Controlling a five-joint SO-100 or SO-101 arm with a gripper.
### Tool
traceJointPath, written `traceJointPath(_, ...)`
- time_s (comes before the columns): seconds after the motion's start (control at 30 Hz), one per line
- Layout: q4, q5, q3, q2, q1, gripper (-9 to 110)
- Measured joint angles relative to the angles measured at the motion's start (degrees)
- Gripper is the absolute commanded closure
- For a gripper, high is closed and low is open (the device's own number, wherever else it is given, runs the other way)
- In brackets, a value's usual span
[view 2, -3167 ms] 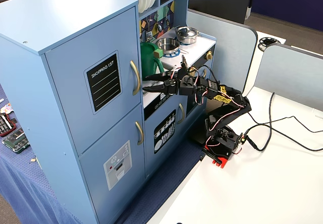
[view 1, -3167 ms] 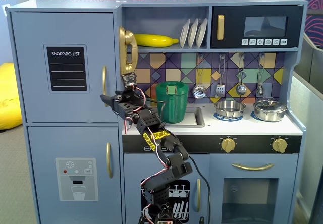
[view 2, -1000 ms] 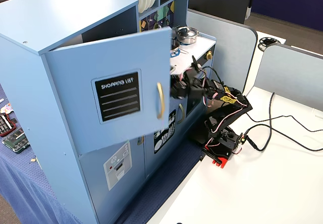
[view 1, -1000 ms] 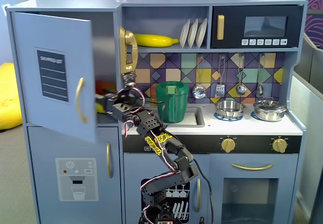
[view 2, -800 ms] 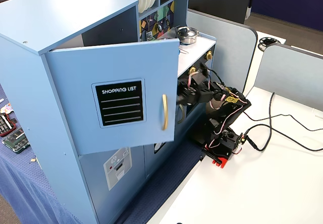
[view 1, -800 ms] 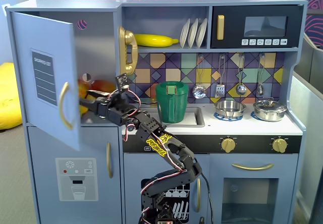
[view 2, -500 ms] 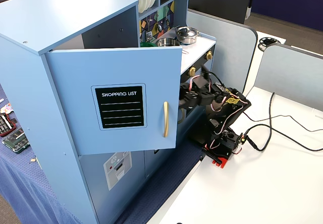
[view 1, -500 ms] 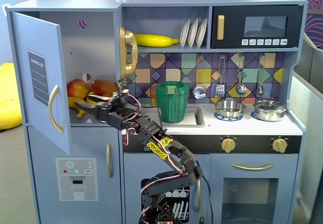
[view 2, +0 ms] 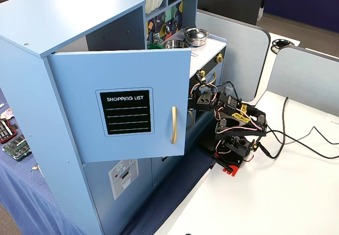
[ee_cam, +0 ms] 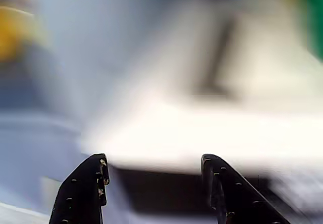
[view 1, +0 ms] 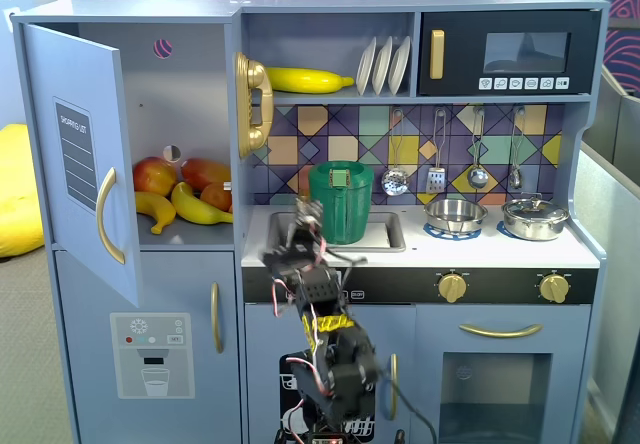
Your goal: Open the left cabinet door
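- In a fixed view from the front, the left door [view 1: 85, 154] stands swung wide open, hinged at the cabinet's left edge, its chalkboard [view 1: 76, 154] and gold handle [view 1: 108, 216] seen at a steep angle.
- The open compartment shows an apple [view 1: 155, 175], bananas [view 1: 175, 207] and more fruit on its shelf; only this view looks clearly inside.
- Below it the dispenser door [view 1: 150, 349] is closed.
- The arm [view 1: 325, 349] stands in front of the sink counter, well apart from the door; the gripper [view 1: 300, 226] is raised near the green pitcher [view 1: 341, 200] and blurred, so its opening is hard to read here.
- This view also shows the gold phone [view 1: 254, 104], a banana [view 1: 308, 80] on the upper shelf, plates [view 1: 384, 65], the microwave [view 1: 510, 54] and two pots [view 1: 495, 214] on the hob.
- In the wrist view the two black fingers [ee_cam: 83, 191] rise from the bottom edge with a wide gap between them and nothing in it: the gripper [ee_cam: 154, 163] is released.
- Behind them everything is smeared; a pale surface with a dark slot may be the counter [ee_cam: 212, 118], but I cannot be sure.
- In another fixed view from the side, the door [view 2: 119, 110] faces the camera square on, with "SHOPPING LIST" legible on the chalkboard [view 2: 125, 112] and the handle [view 2: 173, 124] near its free edge.
- The door's free edge hides part of the cabinet front; the gripper [view 2: 204, 98] sits just beyond that edge, not touching door or handle.
- Only here are the arm's base [view 2: 233, 150] on a white table [view 2: 275, 203] and its cables [view 2: 296, 139] plain.
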Motion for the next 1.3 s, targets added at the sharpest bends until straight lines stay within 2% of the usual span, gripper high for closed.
traceJointPath(0.37, 6.59, 2.20, 19.78, 10.11, 14.15, 91)
traceJointPath(0.67, 26.02, 2.37, 21.45, 11.16, 14.33, 101)
traceJointPath(0.9, 40.17, -2.20, 21.45, 12.13, 14.33, 101)
traceJointPath(1.3, 46.14, -10.46, 21.18, 12.30, 14.94, 99)
